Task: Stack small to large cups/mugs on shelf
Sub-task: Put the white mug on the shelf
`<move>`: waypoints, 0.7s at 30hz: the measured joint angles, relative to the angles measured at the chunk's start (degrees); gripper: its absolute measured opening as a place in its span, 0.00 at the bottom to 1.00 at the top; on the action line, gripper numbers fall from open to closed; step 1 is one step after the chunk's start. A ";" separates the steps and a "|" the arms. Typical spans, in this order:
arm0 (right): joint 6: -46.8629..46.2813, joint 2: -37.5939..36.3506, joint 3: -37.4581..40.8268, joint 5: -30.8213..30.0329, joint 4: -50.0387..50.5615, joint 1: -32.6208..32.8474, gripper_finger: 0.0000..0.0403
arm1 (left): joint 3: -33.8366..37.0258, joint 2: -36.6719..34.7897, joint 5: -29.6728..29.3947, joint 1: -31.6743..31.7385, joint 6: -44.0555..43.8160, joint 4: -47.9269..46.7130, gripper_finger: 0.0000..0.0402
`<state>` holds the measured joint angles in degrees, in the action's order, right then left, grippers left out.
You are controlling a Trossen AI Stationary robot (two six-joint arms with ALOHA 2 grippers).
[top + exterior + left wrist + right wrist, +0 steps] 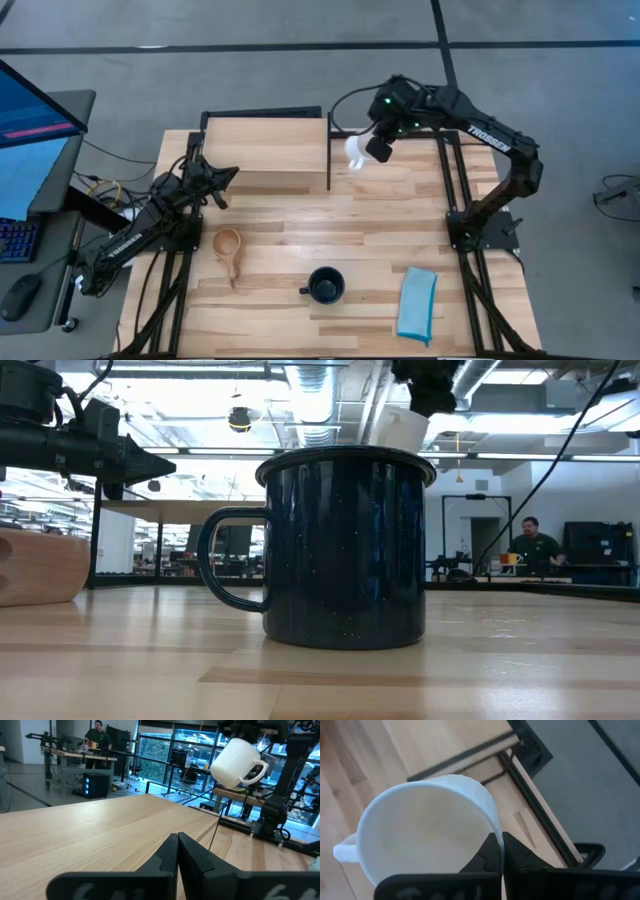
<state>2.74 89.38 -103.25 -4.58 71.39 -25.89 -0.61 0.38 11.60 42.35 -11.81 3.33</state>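
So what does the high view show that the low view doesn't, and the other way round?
Only the high view: the wooden cup whole, the blue cloth, the shelf top and the left end effector shut near it. Only the low view: a person at a desk in the room behind. Both: the navy mug on the table, and the white mug held aloft by the right end effector.

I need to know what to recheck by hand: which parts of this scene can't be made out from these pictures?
- Wooden cup, low view: cut off by the picture's edge.
- White mug, low view: mostly hidden behind the navy mug.
- White mug's base, right wrist view: hidden by its own wall; right gripper pinches the rim.
- Shelf underside, low view: partly hidden behind the navy mug.
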 joint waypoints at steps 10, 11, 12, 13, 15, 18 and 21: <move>0.33 -0.04 -5.36 0.10 -4.52 5.49 0.02 | -0.01 0.00 -0.01 -0.01 0.00 -0.01 0.00; 0.33 -0.04 -5.41 0.24 -5.42 6.17 0.02 | -0.01 0.00 0.00 -0.01 0.00 0.00 0.00; 0.39 -0.04 -5.42 0.22 -6.26 6.90 0.02 | -0.01 0.00 0.00 0.00 0.00 -0.01 0.00; 0.71 -0.03 -5.41 0.24 -7.10 7.52 0.02 | 0.00 0.00 0.00 0.00 0.00 0.00 0.00; 0.94 -0.02 -5.41 0.22 -9.21 8.52 0.02 | -0.01 0.00 0.00 -0.02 0.00 0.00 0.00; 2.56 -0.02 -5.41 0.22 -11.42 9.34 0.02 | -0.01 0.00 0.00 0.00 0.00 0.00 0.00; 3.37 0.22 -5.41 0.22 -13.61 9.79 0.02 | -0.01 0.00 -0.01 0.00 0.00 -0.01 0.00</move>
<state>6.11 89.60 -108.66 -4.36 57.78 -16.10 -0.62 0.38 11.58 42.35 -11.81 3.32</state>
